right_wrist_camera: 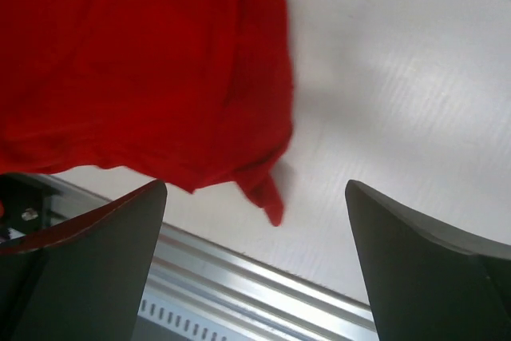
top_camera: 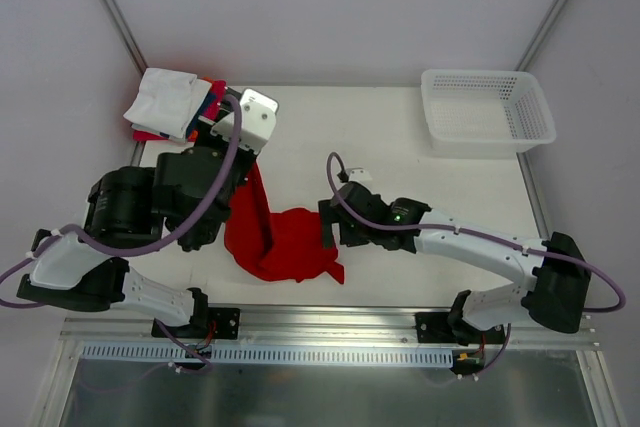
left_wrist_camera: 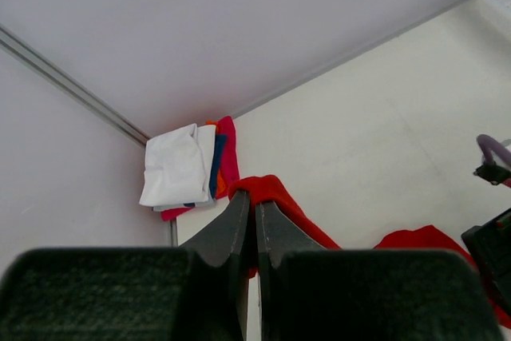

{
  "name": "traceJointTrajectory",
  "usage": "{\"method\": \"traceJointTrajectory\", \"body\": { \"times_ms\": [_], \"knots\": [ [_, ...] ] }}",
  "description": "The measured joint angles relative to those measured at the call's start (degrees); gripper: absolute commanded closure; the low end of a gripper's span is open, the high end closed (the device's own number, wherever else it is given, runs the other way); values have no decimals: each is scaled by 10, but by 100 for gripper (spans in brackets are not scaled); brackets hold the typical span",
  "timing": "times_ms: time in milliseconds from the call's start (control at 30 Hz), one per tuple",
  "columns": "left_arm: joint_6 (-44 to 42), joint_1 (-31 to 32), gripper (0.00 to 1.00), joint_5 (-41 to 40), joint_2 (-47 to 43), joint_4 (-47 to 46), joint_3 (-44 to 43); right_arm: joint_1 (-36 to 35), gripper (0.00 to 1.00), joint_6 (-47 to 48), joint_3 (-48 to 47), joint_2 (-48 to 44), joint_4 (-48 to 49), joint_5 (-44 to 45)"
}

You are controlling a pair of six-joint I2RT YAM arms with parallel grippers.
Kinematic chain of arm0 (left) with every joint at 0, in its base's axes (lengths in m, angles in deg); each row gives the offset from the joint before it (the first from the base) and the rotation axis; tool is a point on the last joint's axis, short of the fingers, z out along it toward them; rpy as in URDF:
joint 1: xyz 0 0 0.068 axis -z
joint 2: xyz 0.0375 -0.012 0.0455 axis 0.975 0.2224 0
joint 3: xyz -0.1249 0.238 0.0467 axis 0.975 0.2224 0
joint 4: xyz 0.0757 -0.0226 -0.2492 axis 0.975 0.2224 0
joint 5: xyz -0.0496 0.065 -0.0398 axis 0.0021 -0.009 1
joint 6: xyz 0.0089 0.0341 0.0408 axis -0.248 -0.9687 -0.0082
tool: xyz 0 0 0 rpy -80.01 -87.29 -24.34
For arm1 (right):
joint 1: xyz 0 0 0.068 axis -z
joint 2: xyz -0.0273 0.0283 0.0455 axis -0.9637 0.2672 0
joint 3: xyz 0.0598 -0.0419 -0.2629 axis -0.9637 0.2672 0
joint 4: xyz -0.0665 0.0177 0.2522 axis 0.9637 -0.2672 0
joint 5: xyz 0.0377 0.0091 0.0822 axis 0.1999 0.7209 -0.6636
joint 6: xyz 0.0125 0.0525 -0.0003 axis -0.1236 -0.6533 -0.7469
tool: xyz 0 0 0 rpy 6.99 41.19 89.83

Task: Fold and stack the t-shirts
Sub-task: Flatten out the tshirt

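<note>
Nearest lens: left gripper (left_wrist_camera: 254,201) pinched together on a fold of the red t-shirt (top_camera: 285,242); right gripper (right_wrist_camera: 255,189) spread wide at the shirt's edge.

Dark wedge-shaped fingers (left_wrist_camera: 230,229) of the left gripper meet tip to tip, with soft red cloth bunched at the tips. From them it drapes as a narrow band to a crumpled heap on the smooth white table (top_camera: 400,137). The right gripper's matte fingers stand far apart, holding nothing. The heap's wrinkled edge, with a small pointed corner, lies just ahead of them. The stack of folded shirts (left_wrist_camera: 180,167) has a flat white one on top and blue, orange and pink-red edges beneath. It sits beyond the left gripper's tips, slightly to their left, at the table corner. A white plastic mesh basket (top_camera: 485,75) stands well beyond the right gripper.
</note>
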Motion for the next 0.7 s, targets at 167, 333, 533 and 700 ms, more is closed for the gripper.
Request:
{"method": "traceJointTrajectory", "body": {
  "times_ms": [167,333,533,700],
  "knots": [
    [36,0,100,1,-15,-3,76,-69,0,-15,-112,70,-1,12],
    [54,0,100,1,-23,-3,95,-125,0,-30,-187,144,2,22],
    [64,0,100,-7,-55,-4,112,-162,1,-83,-153,173,6,44],
    [76,0,100,-9,-67,-4,123,-203,1,-119,-149,231,5,58]
  ]
}}
